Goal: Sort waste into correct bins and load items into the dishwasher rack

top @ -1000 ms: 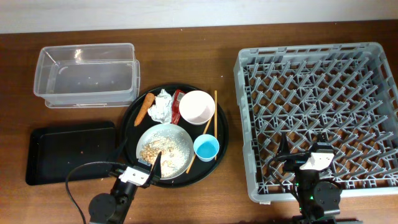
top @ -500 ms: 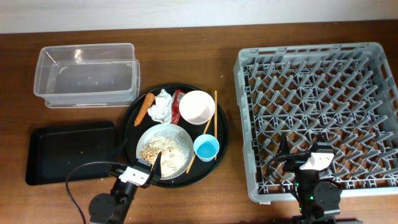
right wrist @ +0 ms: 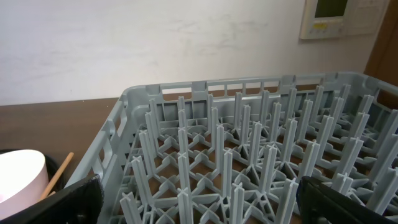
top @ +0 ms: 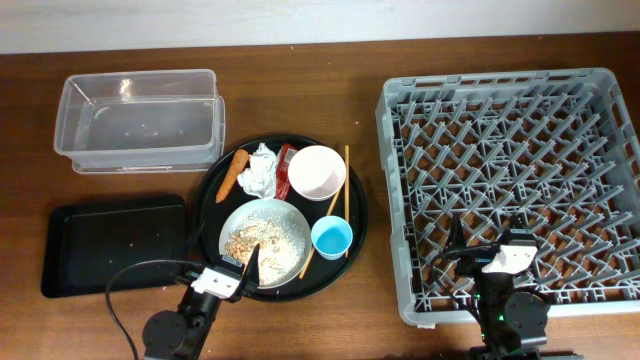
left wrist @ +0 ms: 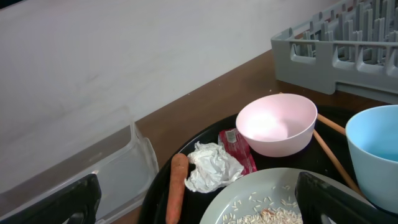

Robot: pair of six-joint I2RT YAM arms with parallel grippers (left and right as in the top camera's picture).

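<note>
On the round black tray (top: 215, 190) lie an orange carrot piece (top: 232, 175), a crumpled white napkin (top: 257, 170), a small red wrapper (top: 283, 170), a white cup with a pinkish outside (top: 317, 172), a light-blue cup (top: 331, 238), wooden chopsticks (top: 346, 185) and a white shallow bowl (top: 265, 238) holding beige rice scraps (top: 243, 243). The clear tub (top: 140, 120) and the shallow black tray (top: 112, 243) sit at the left. The grey dishwasher rack (top: 510, 180) is at the right. My left gripper (top: 230, 270) is open at the bowl's near rim (left wrist: 267, 199). My right gripper (top: 497, 250) is open over the rack's near pegs (right wrist: 224, 180).
The round tray's rim overlaps the table between the clear tub and the rack. The table's near edge runs just behind both arms. A pale wall stands behind the table (left wrist: 124, 56).
</note>
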